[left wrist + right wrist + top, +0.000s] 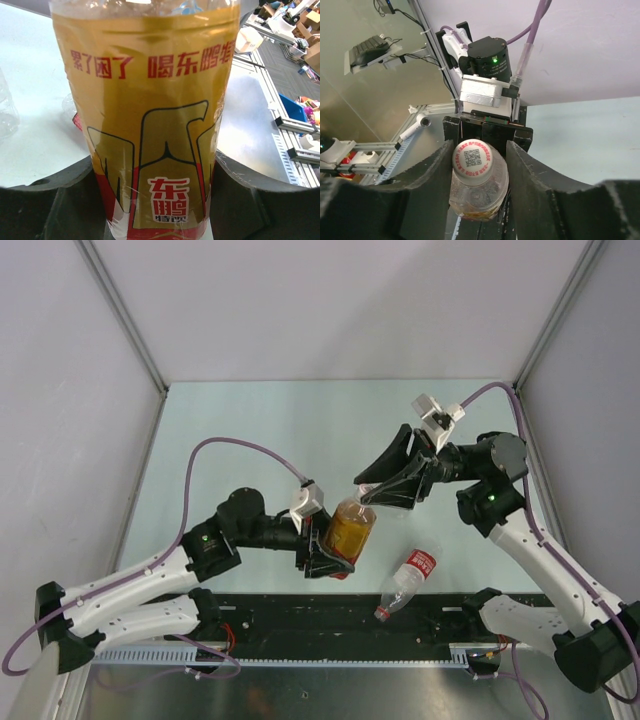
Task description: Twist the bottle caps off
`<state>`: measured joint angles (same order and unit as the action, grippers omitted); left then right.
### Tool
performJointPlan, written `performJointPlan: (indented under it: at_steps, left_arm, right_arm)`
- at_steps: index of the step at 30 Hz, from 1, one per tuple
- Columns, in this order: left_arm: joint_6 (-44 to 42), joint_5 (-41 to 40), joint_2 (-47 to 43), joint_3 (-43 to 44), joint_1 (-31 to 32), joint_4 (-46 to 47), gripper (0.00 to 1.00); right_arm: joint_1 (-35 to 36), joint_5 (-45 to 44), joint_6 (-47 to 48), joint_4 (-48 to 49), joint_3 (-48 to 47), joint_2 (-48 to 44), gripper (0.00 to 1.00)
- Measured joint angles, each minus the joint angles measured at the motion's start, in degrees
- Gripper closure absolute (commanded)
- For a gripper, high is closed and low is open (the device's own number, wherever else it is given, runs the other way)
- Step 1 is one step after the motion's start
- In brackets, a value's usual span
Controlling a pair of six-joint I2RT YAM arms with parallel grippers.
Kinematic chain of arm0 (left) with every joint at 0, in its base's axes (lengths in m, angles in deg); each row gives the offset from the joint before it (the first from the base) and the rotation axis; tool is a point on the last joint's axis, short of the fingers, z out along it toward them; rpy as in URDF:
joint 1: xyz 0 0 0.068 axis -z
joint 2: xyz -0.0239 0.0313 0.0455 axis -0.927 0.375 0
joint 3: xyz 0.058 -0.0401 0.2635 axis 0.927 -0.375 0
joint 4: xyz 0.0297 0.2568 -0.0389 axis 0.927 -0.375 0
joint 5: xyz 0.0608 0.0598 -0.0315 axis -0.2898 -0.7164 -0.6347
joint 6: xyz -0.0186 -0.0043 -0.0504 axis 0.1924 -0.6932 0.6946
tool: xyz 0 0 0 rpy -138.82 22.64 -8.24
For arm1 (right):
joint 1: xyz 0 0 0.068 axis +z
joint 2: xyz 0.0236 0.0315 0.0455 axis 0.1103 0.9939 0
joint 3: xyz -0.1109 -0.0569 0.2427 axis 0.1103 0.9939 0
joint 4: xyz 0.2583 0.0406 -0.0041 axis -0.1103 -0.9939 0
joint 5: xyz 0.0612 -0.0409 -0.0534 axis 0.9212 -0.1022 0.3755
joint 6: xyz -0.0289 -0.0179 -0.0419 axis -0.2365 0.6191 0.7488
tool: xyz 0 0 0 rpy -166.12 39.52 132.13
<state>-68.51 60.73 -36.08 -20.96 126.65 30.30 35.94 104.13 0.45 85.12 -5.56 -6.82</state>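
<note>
My left gripper (pixel 330 552) is shut on the short amber bottle (pixel 350 528) and holds it tilted above the table's near middle. In the left wrist view the red-yellow label (pixel 150 125) fills the frame between both fingers (pixel 50 205). My right gripper (pixel 480 150) stands around that bottle's white cap (pixel 473 159), which bears a printed code. The left finger touches the cap; a narrow gap shows at the right finger (pixel 530 180). A clear bottle with a red-white label (pixel 412 572) lies on the table to the right, its red cap (pixel 381 614) pointing at the near edge.
A black strip and an aluminium rail (pixel 300 655) run along the near edge between the arm bases. Grey walls (pixel 60 390) close in the pale green table (pixel 280 420) on three sides. The lying bottle rests on open table between the arms.
</note>
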Motion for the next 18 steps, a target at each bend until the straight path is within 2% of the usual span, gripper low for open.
performJointPlan:
  at_steps: [4, 7, 10, 18]
  left_arm:
    - [-0.79, -0.37, 0.39, 0.04, -0.33, 0.17, 1.00]
    - [-2.38, -2.38, 1.11, 0.57, -0.37, -0.33, 1.00]
    - [-4.04, -5.03, 1.36, 1.14, -0.33, -1.14, 1.00]
    - [-7.28, -14.51, 1.33, 1.44, -0.20, -4.59, 1.00]
  right_arm:
    - [-1.42, -0.72, -2.89, 2.47, 0.76, 0.52, 0.19]
    - [-3.04, -1.38, -5.55, 4.04, 1.66, 1.25, 0.05]
    - [-4.48, -2.78, -6.99, 4.76, 2.01, 1.22, 0.01]
    - [-6.21, -8.11, -6.19, 3.26, 2.08, -1.90, 0.01]
